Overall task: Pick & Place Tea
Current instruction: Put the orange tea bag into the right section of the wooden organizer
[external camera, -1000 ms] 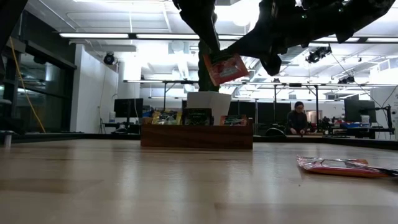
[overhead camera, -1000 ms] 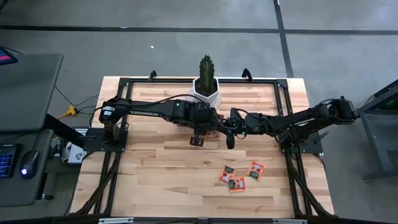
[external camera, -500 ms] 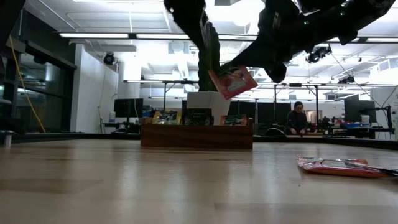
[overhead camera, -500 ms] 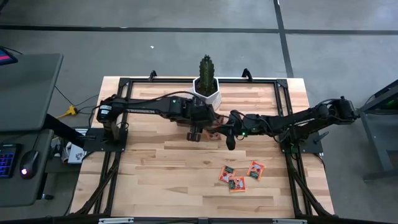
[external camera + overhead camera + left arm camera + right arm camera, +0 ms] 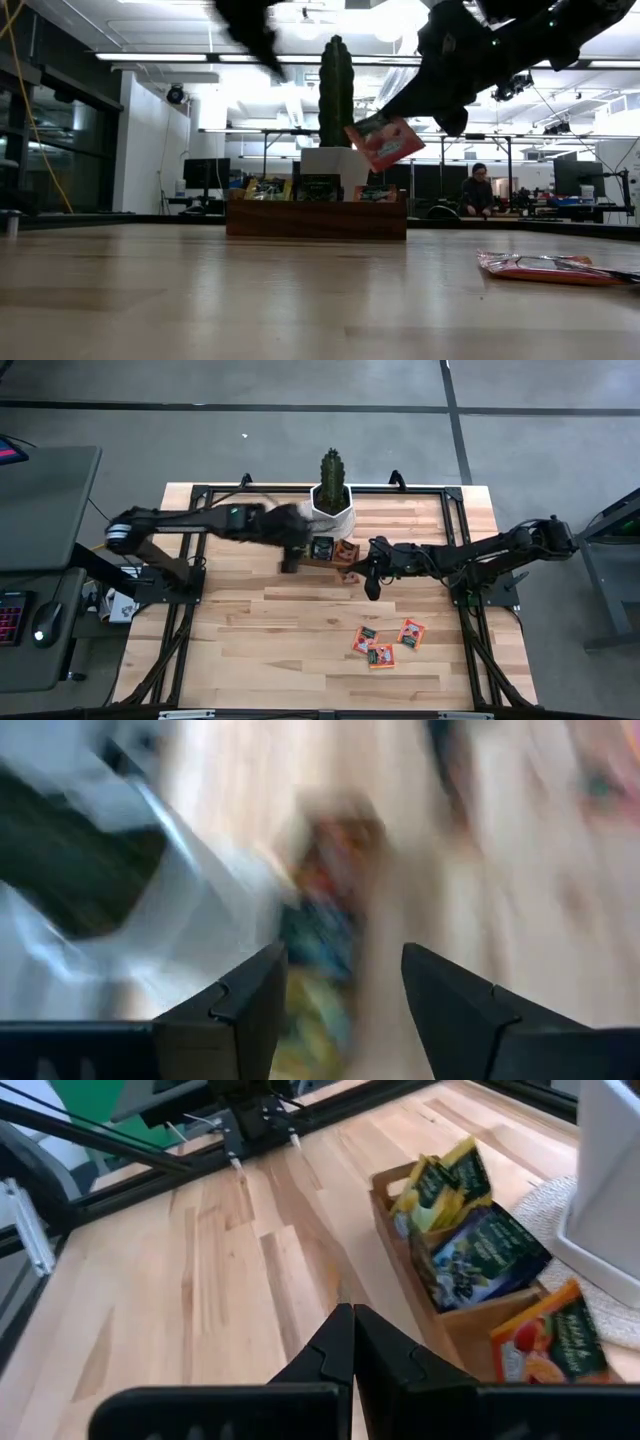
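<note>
My right gripper (image 5: 354,567) hangs above the right end of the brown wooden tray (image 5: 322,548), shut on an orange-red tea sachet (image 5: 385,142). The tray (image 5: 316,217) holds yellow-green (image 5: 440,1175), dark blue (image 5: 480,1260) and orange-red (image 5: 545,1345) sachets standing in its compartments. Three more orange-red sachets (image 5: 385,642) lie flat on the table toward its near right. My left gripper (image 5: 345,990) is open and empty. It is blurred, just left of the tray (image 5: 289,563). My right gripper pinches the orange-red sachet by its upper edge (image 5: 398,124) between the two fingers, which come slanting down from the table's right. The sachet hangs tilted below the fingers, lifted clear above the tray. In the right wrist view the shut fingers (image 5: 335,1345) hide the contact.
A cactus in a white pot (image 5: 331,500) stands right behind the tray at the far edge. A black metal frame (image 5: 200,490) borders the wooden table. Bare wood (image 5: 260,650) lies toward the near left. A person (image 5: 480,190) stands far off in the room.
My left gripper has let go of the orange-red sachet and swung away toward the table's left, past the tray's left end. The sachet has stayed in my right gripper, has come a little lower and has tipped.
</note>
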